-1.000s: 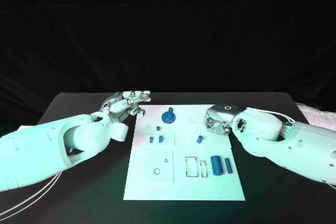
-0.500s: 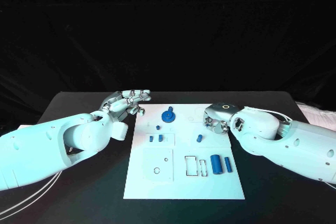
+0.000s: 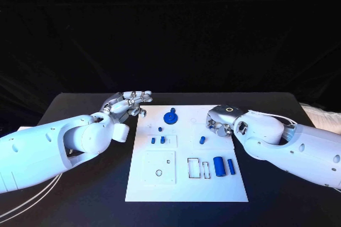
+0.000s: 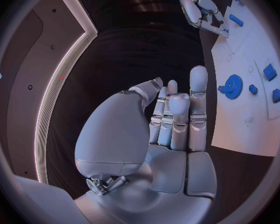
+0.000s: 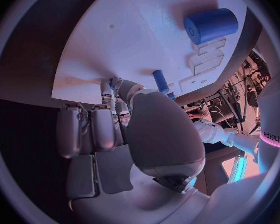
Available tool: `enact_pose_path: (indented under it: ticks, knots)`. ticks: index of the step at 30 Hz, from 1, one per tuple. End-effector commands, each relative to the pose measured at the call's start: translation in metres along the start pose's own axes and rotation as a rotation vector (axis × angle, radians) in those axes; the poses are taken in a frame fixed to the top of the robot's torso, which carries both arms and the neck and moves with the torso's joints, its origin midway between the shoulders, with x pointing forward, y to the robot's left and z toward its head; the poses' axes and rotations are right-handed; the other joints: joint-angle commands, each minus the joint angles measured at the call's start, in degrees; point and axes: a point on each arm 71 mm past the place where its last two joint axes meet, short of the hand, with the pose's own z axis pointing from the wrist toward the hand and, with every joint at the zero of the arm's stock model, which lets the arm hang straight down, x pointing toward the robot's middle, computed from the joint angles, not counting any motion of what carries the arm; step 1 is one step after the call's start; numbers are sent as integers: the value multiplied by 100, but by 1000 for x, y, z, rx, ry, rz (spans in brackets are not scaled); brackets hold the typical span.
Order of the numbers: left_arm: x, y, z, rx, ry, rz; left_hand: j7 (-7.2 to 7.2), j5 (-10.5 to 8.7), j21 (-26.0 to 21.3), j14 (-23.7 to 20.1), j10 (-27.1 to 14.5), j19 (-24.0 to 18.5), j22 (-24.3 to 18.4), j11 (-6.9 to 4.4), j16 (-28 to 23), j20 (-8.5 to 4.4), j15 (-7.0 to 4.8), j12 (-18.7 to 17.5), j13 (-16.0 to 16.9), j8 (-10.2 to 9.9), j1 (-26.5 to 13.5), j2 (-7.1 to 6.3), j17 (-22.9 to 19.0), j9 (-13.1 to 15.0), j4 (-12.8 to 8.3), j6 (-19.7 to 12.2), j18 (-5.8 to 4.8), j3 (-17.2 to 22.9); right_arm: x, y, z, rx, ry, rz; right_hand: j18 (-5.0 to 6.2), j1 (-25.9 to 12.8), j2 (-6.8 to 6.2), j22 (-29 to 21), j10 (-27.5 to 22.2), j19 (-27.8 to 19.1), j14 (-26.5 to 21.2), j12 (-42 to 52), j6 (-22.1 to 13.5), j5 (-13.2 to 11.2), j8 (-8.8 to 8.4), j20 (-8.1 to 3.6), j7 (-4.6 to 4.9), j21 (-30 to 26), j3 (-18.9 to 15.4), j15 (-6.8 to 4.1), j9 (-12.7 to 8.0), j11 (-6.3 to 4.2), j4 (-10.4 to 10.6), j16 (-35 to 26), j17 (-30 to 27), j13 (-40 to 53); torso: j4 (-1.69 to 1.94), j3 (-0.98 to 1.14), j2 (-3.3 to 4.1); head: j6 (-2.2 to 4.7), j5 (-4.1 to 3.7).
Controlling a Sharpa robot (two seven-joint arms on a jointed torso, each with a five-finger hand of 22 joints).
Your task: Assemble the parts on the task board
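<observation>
The white task board (image 3: 188, 182) lies in the middle of the table. A blue gear (image 3: 171, 117) stands near its far edge, small blue pieces (image 3: 157, 140) lie mid-board beside a short blue peg (image 3: 202, 139), and two blue cylinders (image 3: 223, 166) lie to the right. My left hand (image 3: 128, 105) hovers off the board's far left corner, fingers (image 4: 171, 112) straight and together, holding nothing. My right hand (image 3: 220, 121) sits at the board's far right edge with its fingers (image 5: 93, 127) curled in over the board (image 5: 115, 45). A sliver of blue shows at their tips; I cannot tell whether it is held.
The black table (image 3: 78, 101) surrounds the board. In the right wrist view the short peg (image 5: 160, 80) lies close to my fingertips and the thick cylinder (image 5: 210, 26) farther off. White cables (image 3: 28, 207) trail at the near left.
My right forearm has not moved, with the hand staying at the board's far right edge. The left hand and the parts have not moved.
</observation>
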Motion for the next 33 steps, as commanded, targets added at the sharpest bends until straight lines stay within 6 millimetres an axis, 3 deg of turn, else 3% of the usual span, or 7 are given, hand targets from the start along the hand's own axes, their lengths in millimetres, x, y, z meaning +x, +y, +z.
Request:
enact_pose_path:
  ticks: [1,12,19,26,33]
  knots:
    - [1,0,0,5,2,-6,-3,10,-44,-37,-51,-14,-13,9,-1,4,2,42,10,16,10,14,-12,-10,-24,-52,61,-30,2,2,-3,3,-17,3,-54,-60,25,148,191,46,219,-25,-17,28,-36,3,29,45,210,26,8,-131,-156,41,9,-18,0,2,-5,10,-13]
    - [0,0,0,2,0,-6,3,10,-52,-38,-63,-13,-19,14,1,5,4,46,9,13,10,17,-13,-12,-28,-63,61,-38,-8,0,-13,4,-59,29,-63,-73,14,188,189,72,221,-32,-21,25,-47,12,36,72,254,36,10,-123,-189,56,26,-29,-5,1,0,24,-27]
    - [0,0,0,0,0,-6,10,10,-67,-42,-82,-13,-30,21,0,7,8,53,9,9,6,20,-24,-15,-31,-79,61,-49,-17,10,-21,-30,-91,59,-65,-81,3,198,195,78,222,-32,-18,24,-49,17,41,79,274,42,12,-119,-208,64,33,-32,-2,0,0,21,-28]
    - [1,1,0,-1,3,-7,12,11,-73,-44,-89,-13,-34,23,0,8,10,55,9,8,6,22,-28,-16,-32,-85,62,-53,-29,38,-27,-114,-141,100,-67,-85,-13,209,194,83,223,-35,-18,32,-55,24,52,87,306,50,14,-110,-240,73,42,-40,11,-2,-3,3,-2]
    - [2,2,0,-3,8,-9,12,11,-73,-44,-89,-13,-34,23,0,8,10,55,9,8,6,22,-28,-16,-32,-85,62,-53,-33,73,-27,-210,-154,135,-68,-89,-21,216,191,86,223,-38,-20,41,-61,30,65,93,334,57,15,-101,-265,78,42,-46,14,-12,0,-50,128]
